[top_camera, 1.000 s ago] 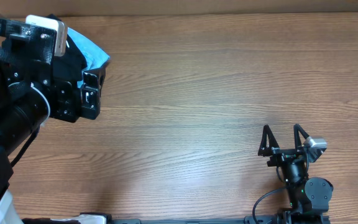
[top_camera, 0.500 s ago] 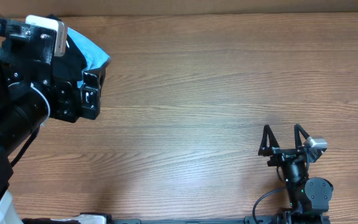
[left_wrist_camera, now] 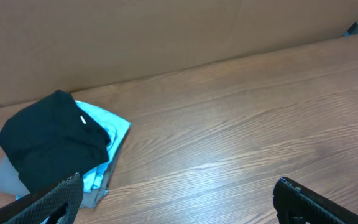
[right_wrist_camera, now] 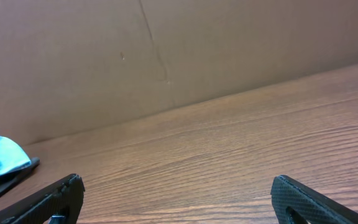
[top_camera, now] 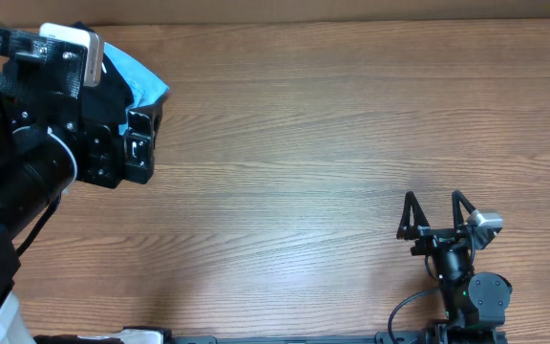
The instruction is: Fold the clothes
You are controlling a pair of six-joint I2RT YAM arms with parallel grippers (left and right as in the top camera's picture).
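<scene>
The clothes, a black T-shirt (left_wrist_camera: 55,140) with a small white tag (left_wrist_camera: 82,120), lie bunched on top of a pile at the table's far left corner. In the overhead view only a sliver of the black T-shirt (top_camera: 113,88) shows beside the left arm. My left gripper (left_wrist_camera: 179,208) is open, nothing between its fingers, hovering just in front and to the right of the pile; from above the left gripper (top_camera: 141,143) partly hides it. My right gripper (top_camera: 433,205) stands open and empty near the front right; the right gripper (right_wrist_camera: 179,205) faces bare wood.
Under the black shirt lie a light blue shirt (left_wrist_camera: 114,130) and a grey garment (left_wrist_camera: 5,177); the blue shirt (right_wrist_camera: 2,158) also shows far left in the right wrist view. A cardboard wall (left_wrist_camera: 166,31) closes the table's far edge. Wooden tabletop (top_camera: 332,143) spans between the arms.
</scene>
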